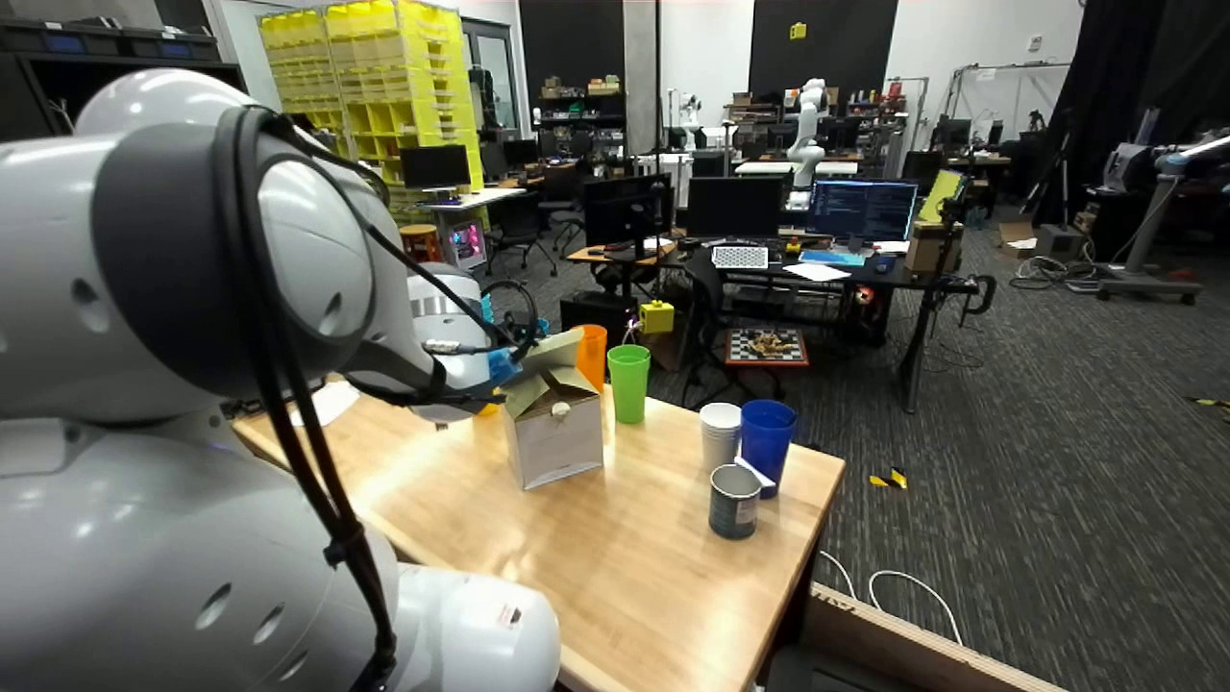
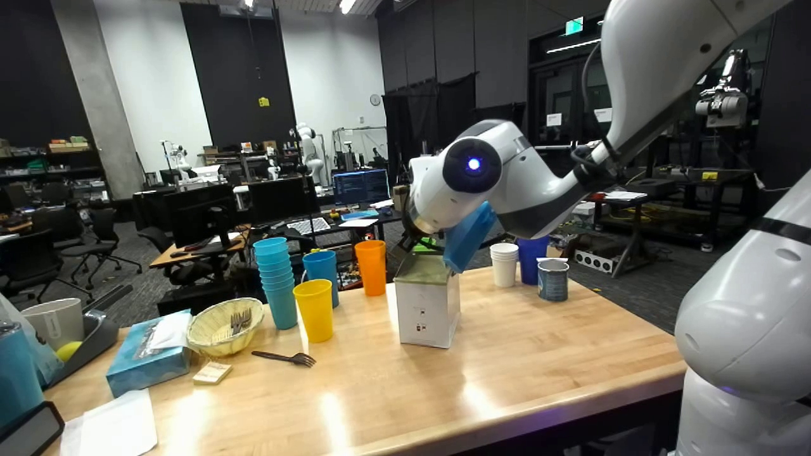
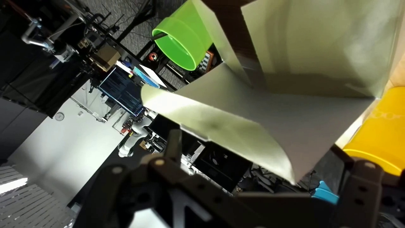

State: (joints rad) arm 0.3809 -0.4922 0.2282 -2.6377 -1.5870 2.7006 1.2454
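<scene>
"What's the claw (image 3: 258,147) doing?"

"It's hanging at the open box (image 2: 424,310), and its fingers (image 3: 173,146) are standing spread wide. A raised flap (image 3: 234,133) is slanting across the middle of the wrist frame, just beyond them; whether they're touching it, I can't tell."

"And the box?"

"It's standing upright on the table (image 2: 538,354), just right of centre in an exterior view, and filling the upper right of the wrist frame."

"And around it?"

"A green cup (image 3: 185,36) is showing at the top of the wrist frame, and a yellow cup (image 3: 384,131) at its right edge. Farther out, white cups (image 1: 720,432), a blue cup (image 1: 769,437) and a grey can (image 1: 733,514) are clustering right of centre in an exterior view, while a basket (image 2: 222,346) is resting at lower left in an exterior view."
</scene>
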